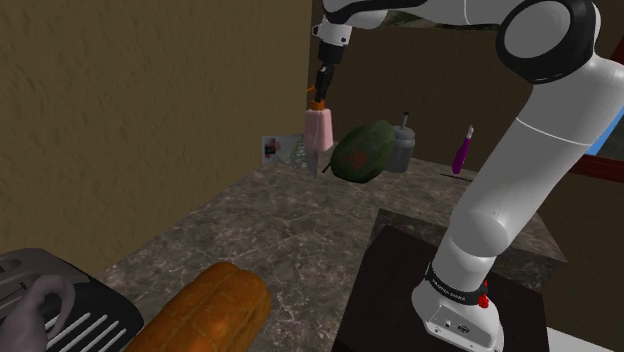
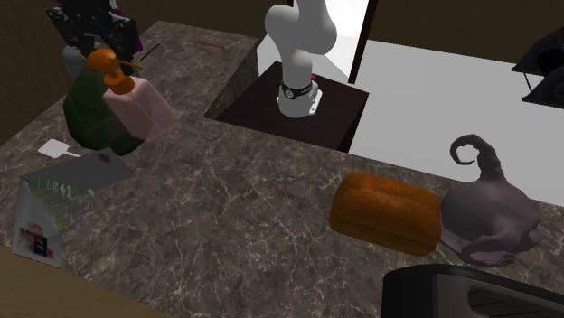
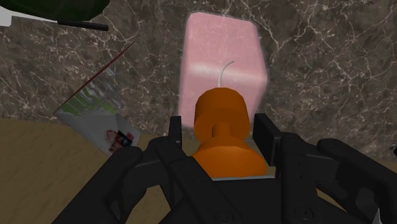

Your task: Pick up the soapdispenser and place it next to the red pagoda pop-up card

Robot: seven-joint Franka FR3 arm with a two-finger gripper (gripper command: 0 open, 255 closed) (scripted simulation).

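I see hand [image 3: 219, 124] clamped on orange pump of pink soap dispenser [image 3: 222, 63], above surface [image 1: 300, 220]; pop-up card [image 1: 285, 150] at its 8 o'clock, shoulder view.

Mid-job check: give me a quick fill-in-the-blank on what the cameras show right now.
The gripper is shut on the soap dispenser at its ____ pump. The dispenser's body is ____. Beside the pop-up card sits a dark ____ melon-like object.
Missing words: orange; pink; green.
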